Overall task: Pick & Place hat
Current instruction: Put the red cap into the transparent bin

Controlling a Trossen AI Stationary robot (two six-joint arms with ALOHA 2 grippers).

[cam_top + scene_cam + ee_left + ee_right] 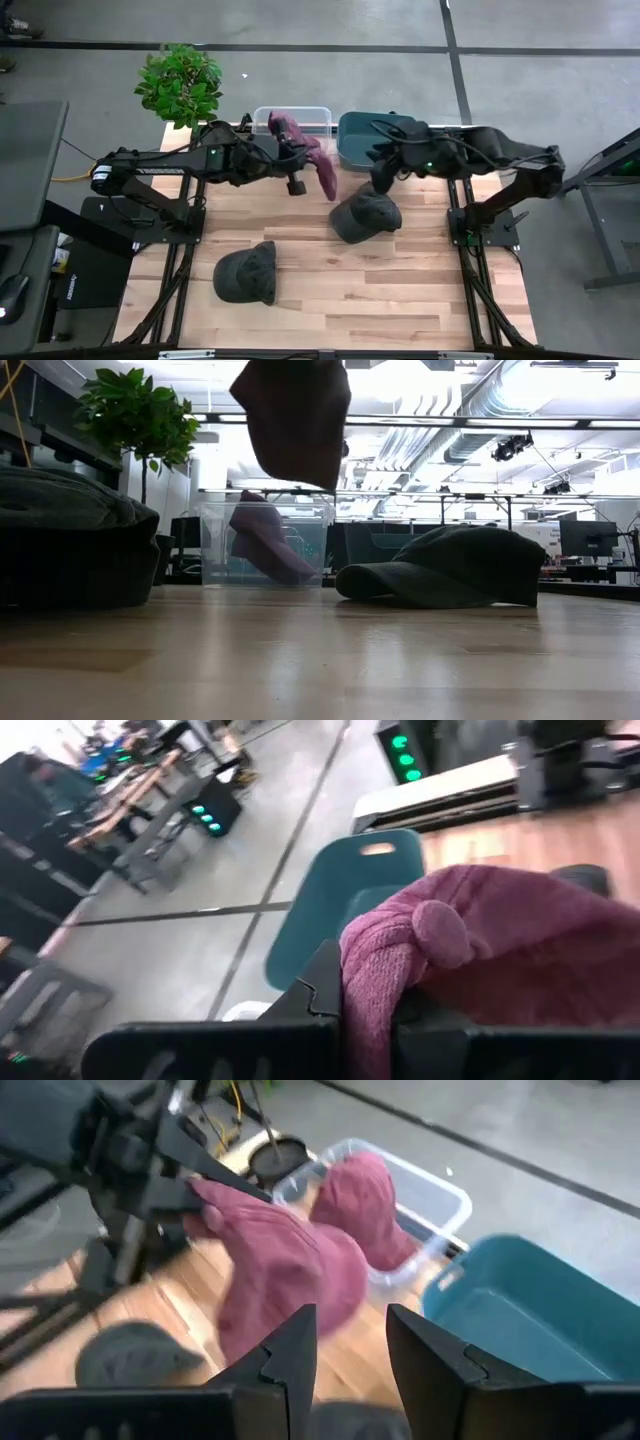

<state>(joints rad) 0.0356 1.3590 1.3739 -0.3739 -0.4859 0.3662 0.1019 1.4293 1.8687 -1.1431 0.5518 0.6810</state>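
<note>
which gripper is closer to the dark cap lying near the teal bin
The right gripper. It hovers open just above the cap, at its edge toward the teal bin. The left gripper is farther off, shut on a maroon hat by the clear bin.

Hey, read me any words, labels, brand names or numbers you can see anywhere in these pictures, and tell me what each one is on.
No text can be read in any view.
Two dark caps: no logo or lettering shows.
Maroon hat in the left gripper: none.
Clear bin and teal bin: no label shows.
Room beyond the table: only green lights, no legible signs.
</note>
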